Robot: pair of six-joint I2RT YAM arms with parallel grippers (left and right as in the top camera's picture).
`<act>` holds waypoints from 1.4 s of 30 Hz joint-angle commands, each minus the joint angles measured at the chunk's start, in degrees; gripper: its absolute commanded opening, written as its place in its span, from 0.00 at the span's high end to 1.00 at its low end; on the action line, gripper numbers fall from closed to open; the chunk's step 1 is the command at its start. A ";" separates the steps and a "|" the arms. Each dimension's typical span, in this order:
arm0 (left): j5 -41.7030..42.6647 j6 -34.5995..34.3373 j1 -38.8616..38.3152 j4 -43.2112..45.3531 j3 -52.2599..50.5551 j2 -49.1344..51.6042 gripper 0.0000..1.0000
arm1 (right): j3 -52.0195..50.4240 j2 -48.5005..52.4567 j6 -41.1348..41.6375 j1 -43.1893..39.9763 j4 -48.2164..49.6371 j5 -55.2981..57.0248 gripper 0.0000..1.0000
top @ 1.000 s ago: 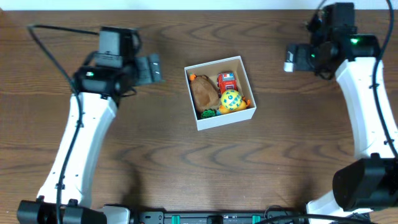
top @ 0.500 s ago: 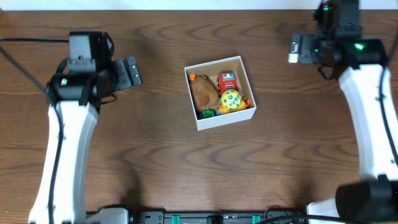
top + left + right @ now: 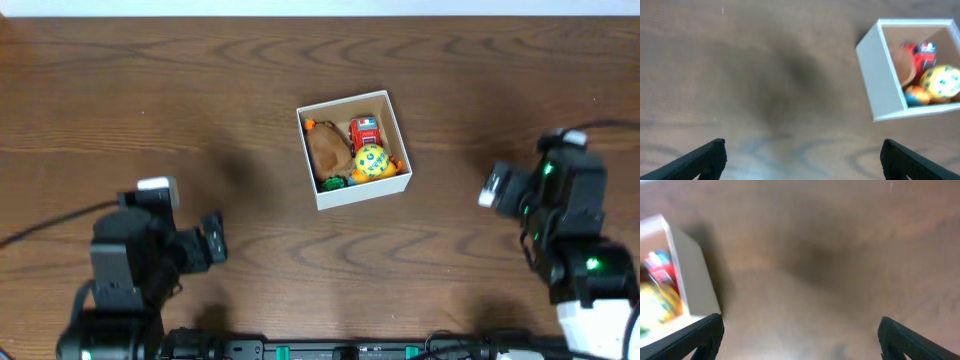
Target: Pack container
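The small square white cardboard box (image 3: 366,190) sits in the middle of the dark wooden table (image 3: 150,100), turned a little off square with the table's edges. Being square, it has no long side to line up with. Inside it lie a brown soft toy (image 3: 325,150), a red toy car (image 3: 365,130) and a yellow spotted ball (image 3: 371,161), packed close together.

Both arms are well above the table. The left hand (image 3: 205,248) has its fingers spread wide with nothing between them, and the box is ahead of it and off to its right, well apart. The right hand (image 3: 495,188) is likewise spread and empty. From there the box lies ahead and to its left, and this hand looks the nearer of the two.

I see no loose toy on the table, so I'd judge the packing finished.
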 commanded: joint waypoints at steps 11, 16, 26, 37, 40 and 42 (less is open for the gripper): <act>0.37 -0.09 -0.13 0.39 -5.66 -4.37 0.02 | -9.86 -6.12 1.25 -0.04 -0.09 0.28 0.01; 0.37 -0.09 -0.13 0.39 -5.66 -4.35 0.02 | -9.86 -5.90 1.25 -0.04 -0.13 0.28 0.01; 0.37 -0.09 -0.13 0.39 -5.66 -4.35 0.02 | -9.86 -5.90 1.25 -0.04 -0.35 0.28 0.02; 0.37 -0.09 -0.13 0.39 -5.66 -4.35 0.02 | -14.69 -13.55 0.37 -0.35 5.66 -4.17 0.01; 0.37 -0.09 -0.13 0.39 -5.66 -4.35 0.02 | -22.77 -20.37 0.39 -0.59 13.05 -5.84 0.01; 0.37 -0.09 -0.13 0.39 -5.66 -4.35 0.02 | -28.94 -25.18 0.39 -0.81 18.93 -6.69 0.01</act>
